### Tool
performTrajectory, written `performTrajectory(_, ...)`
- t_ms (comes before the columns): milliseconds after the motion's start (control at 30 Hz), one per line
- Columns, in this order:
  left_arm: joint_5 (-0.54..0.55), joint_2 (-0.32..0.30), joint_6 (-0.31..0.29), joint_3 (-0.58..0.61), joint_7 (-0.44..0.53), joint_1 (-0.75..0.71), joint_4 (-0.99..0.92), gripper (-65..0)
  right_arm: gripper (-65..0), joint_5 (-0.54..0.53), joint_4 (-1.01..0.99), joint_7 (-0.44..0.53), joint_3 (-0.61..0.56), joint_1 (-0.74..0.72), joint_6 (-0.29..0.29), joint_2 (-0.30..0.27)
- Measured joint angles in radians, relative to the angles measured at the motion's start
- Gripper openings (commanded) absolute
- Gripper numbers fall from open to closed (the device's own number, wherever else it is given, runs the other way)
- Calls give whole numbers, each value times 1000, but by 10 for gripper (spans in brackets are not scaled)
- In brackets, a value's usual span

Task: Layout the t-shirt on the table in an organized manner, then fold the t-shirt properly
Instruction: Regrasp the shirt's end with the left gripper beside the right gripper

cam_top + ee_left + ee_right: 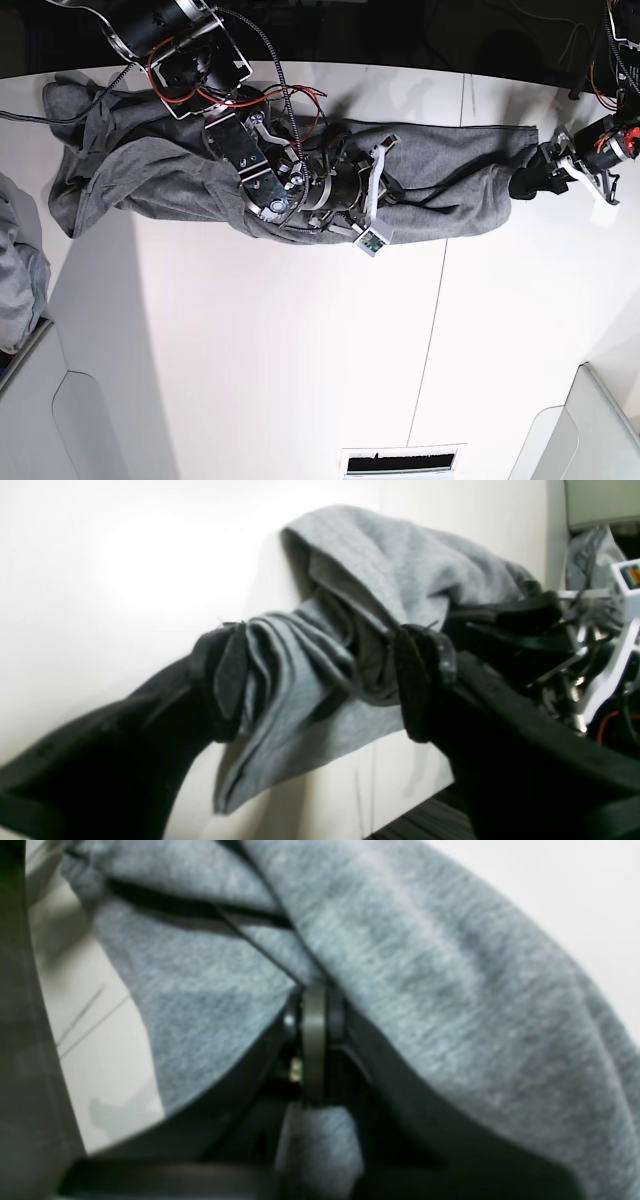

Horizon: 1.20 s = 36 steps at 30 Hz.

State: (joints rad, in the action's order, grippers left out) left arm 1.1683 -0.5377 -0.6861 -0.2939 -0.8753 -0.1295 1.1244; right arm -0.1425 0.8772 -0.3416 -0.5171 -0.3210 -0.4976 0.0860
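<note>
While strung out as a long rumpled band along the far side of the wide smooth white table [300,360], heather-grey knit t-shirt [450,190] runs left to right in the base view, long axis across the tabletop. Right gripper [335,190] sits mid-band, clamped tight on a fold of the cloth. Left gripper [320,690] stands at the band's right end, jaws spread wide, bunched fabric lying between the pads [230,675] but not pinched. Nearer that free end, so probably the one to close next.
</note>
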Motion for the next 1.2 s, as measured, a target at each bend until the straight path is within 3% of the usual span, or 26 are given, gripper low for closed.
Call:
performTrajectory(367, 12, -11, 0, 0, -26, 28, 0, -181, -650, 0, 0, -1, 0, 0, 0, 0)
performTrajectory(533, -126, -10, -1, 69, 31, 29, 0, -181, -650, -2, 0, -1, 0, 0, 0, 0)
performTrajectory(667, -164, -8, -3, 122, 129, 33, 1, -181, -650, -3, 0, -1, 0, 0, 0, 0)
performTrajectory(1000, -337, 45, -18, 118, 187, 42, 8, -181, -650, -3, 0, -3, 0, 0, 0, 0)
performTrajectory(1200, -383, 26, 1, 121, 221, 48, 10, -181, -650, -3, 0, -4, 0, 0, 0, 0)
